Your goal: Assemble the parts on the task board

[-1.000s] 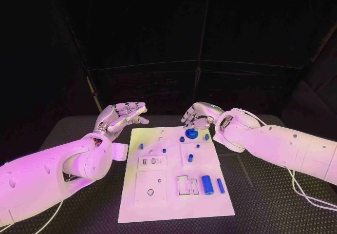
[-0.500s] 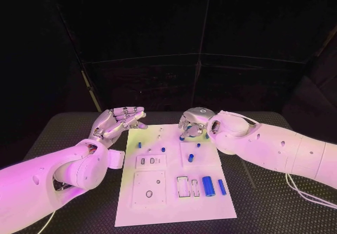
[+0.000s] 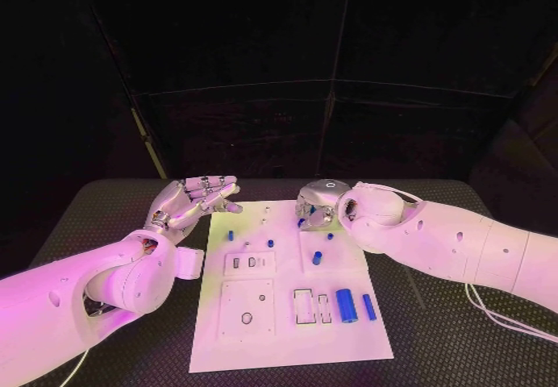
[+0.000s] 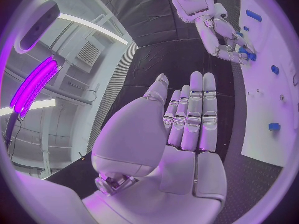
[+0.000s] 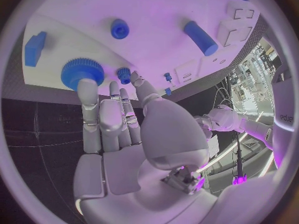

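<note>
Reaching over the far end of the task board [image 3: 291, 322], the right hand [image 3: 318, 203] had its fingers [image 5: 87, 99] partly curled — one fingertip at the blue gear [image 5: 82, 72], seemingly touching, nothing gripped. The left hand [image 3: 192, 203] hovered beside the board, flat and empty.

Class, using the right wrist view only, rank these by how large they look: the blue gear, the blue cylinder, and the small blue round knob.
1. Blue gear, though nearest the camera.
2. Blue cylinder, close behind.
3. Small blue round knob.
</note>
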Controlling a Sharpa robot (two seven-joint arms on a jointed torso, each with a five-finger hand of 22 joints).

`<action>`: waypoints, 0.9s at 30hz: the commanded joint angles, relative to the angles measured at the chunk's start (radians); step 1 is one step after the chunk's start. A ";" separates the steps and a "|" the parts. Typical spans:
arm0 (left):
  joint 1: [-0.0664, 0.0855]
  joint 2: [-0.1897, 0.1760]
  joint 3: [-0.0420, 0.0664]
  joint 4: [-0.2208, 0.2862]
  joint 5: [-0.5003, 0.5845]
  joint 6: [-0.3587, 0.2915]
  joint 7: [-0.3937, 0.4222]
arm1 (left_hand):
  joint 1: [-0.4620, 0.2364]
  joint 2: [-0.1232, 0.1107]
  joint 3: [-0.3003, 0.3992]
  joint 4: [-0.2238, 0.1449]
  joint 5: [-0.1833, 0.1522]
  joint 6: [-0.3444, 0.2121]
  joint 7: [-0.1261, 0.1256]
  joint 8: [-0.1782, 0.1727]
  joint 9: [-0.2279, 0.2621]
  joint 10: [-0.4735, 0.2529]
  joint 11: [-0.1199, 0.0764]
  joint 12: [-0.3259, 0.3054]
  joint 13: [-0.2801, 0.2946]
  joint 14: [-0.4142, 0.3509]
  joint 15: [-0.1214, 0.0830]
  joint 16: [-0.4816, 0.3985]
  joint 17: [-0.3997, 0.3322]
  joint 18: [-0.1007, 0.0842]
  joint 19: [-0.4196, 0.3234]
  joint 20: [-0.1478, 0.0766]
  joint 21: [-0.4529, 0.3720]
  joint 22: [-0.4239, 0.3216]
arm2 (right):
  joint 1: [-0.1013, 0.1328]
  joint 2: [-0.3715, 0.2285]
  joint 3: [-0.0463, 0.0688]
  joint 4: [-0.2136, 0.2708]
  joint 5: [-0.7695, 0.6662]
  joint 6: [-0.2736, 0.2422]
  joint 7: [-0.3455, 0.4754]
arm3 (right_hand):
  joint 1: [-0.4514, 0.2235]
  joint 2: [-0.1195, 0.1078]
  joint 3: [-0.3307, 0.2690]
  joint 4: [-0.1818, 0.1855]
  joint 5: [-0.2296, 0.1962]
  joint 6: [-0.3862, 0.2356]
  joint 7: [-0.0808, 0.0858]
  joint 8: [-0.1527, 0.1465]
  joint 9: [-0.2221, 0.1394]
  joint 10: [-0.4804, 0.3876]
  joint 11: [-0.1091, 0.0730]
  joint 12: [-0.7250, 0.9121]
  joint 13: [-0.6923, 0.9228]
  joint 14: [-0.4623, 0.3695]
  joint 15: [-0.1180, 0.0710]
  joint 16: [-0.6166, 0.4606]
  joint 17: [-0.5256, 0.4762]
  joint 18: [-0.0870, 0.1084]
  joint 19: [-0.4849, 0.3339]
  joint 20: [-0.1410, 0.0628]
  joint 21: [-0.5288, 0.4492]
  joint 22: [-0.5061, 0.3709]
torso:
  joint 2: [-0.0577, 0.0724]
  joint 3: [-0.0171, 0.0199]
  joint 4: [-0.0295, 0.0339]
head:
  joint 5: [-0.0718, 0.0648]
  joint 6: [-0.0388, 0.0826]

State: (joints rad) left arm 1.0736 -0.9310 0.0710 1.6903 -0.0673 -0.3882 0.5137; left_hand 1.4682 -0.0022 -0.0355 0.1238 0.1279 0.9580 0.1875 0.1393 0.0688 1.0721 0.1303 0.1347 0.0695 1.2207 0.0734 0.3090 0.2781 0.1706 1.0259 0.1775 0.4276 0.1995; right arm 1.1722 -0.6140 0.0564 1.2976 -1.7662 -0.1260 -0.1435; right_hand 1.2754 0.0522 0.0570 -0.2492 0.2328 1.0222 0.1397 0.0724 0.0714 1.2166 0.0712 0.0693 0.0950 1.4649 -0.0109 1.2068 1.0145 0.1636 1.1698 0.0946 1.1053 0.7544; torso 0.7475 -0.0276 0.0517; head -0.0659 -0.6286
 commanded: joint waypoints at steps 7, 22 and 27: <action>0.001 -0.002 0.002 0.002 -0.007 0.018 0.001 | 0.004 0.001 0.000 -0.008 -0.005 0.003 0.002 -0.007 -0.002 0.004 0.004 -0.008 -0.002 -0.008 -0.003 -0.004 0.003 0.010 -0.009 0.000 0.004 0.001 | 0.003 0.007 0.001 -0.007 -0.014 0.031 0.013 | 0.023 0.032 0.072 -0.018 -0.005 0.041 0.007 0.007 0.002 0.018 0.003 -0.002 0.000 0.038 0.000 0.041 0.041 -0.024 0.011 0.000 0.046 0.051 | 0.006 0.0009 0.0025 | 0.001 -0.009; 0.001 -0.002 0.003 -0.002 -0.007 0.021 -0.002 | 0.002 0.001 0.001 -0.008 -0.005 0.001 0.005 -0.011 -0.002 0.002 0.006 -0.014 -0.002 -0.009 -0.001 -0.006 0.007 0.010 -0.011 0.001 0.005 0.002 | 0.003 0.016 0.001 -0.022 -0.014 0.041 0.017 | 0.032 0.022 0.233 -0.034 -0.022 0.087 0.004 0.003 0.000 0.048 -0.003 -0.002 0.003 0.031 -0.002 0.075 0.065 -0.031 0.013 -0.001 0.117 0.129 | 0.009 0.0015 0.0077 | -0.003 -0.014; 0.001 -0.002 0.003 -0.003 -0.007 0.021 -0.003 | 0.003 0.001 0.001 -0.009 -0.005 0.000 0.005 -0.013 -0.003 0.001 0.007 -0.016 -0.002 -0.010 -0.001 -0.006 0.008 0.010 -0.011 0.001 0.005 0.002 | 0.003 0.021 0.001 -0.028 -0.014 0.042 0.018 | 0.023 0.006 0.260 -0.030 -0.024 0.088 0.006 -0.001 -0.001 0.043 -0.001 -0.004 0.003 0.030 0.000 0.078 0.064 -0.031 0.009 0.001 0.126 0.137 | 0.009 0.0009 0.0089 | -0.004 -0.017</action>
State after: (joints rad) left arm 1.0737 -0.9328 0.0729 1.6863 -0.0688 -0.3808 0.5082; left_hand 1.4681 -0.0023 -0.0328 0.1212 0.1279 0.9579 0.1875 0.1318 0.0671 1.0721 0.1304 0.1218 0.0686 1.2168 0.0696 0.3090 0.2853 0.1702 1.0189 0.1771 0.4275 0.2002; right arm 1.1774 -0.5946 0.0600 1.2719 -1.7741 -0.1041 -0.1302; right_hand 1.3007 0.0668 0.3117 -0.2785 0.2089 1.1010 0.1447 0.0772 0.0712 1.2563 0.0682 0.0599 0.0982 1.4649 -0.0107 1.2799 1.0786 0.1473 1.1797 0.0913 1.2268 0.8898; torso 0.7562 -0.0261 0.0594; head -0.0693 -0.6436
